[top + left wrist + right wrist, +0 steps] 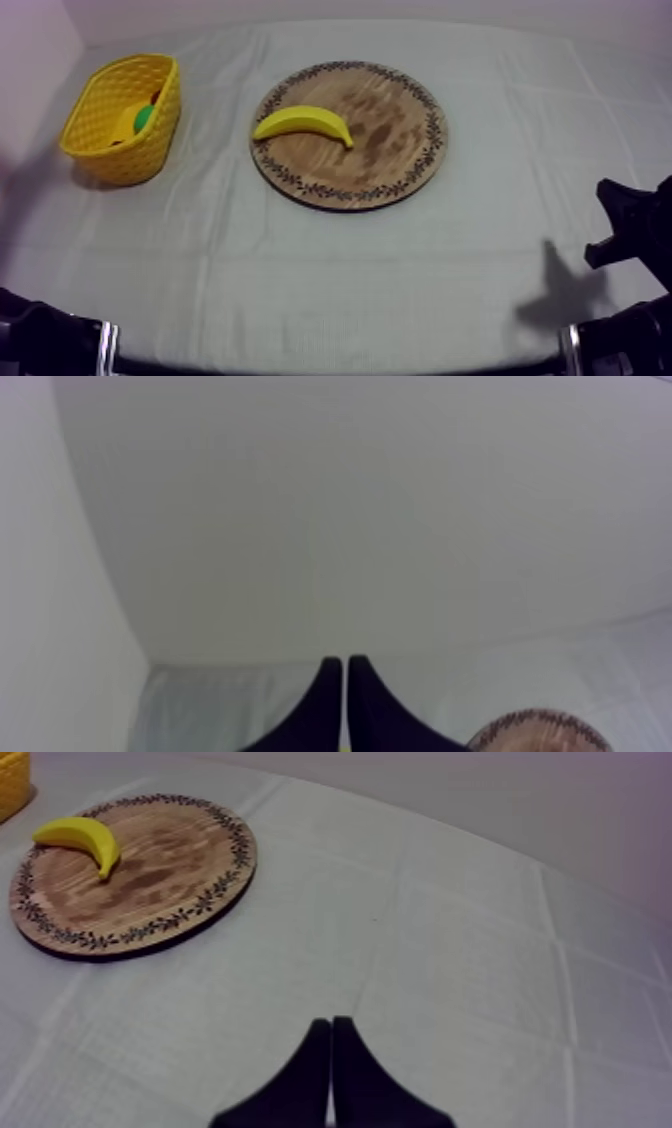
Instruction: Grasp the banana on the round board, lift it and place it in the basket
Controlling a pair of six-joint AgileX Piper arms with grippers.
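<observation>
The left tool point(342, 664) is closed on nothing: its two black fingers lie pressed together as a narrow wedge and touch no object. It points over the cloth-covered surface point(250, 696) towards a pale wall, and the patterned rim of the wooden board point(540, 732) lies well below it. The right tool point(331, 1024) is closed in the same way, its fingers together, empty and clear of every object, hanging over bare cloth.

Ahead of the right tool, and well apart from it, the wooden board point(150, 882) lies flat on the surface. The banana point(80, 840) rests on the part of the board farthest from this tool, near the rim, and neither tool touches it. Just past that side of the board, a corner of the yellow basket point(12, 782) shows.

From above, the banana point(303, 123) lies on its side across the left part of the wooden board point(390, 140), with its curve arching towards the far edge of the surface and one end near the board's left rim. The board sits near the middle of the surface point(330, 270). The yellow basket point(140, 150) stands to its left, apart from it, at the left side of the surface. A green thing point(145, 118) shows inside the basket, but its kind cannot be told. The right arm point(628, 228) sits low at the right edge, well apart from the board and the banana.
</observation>
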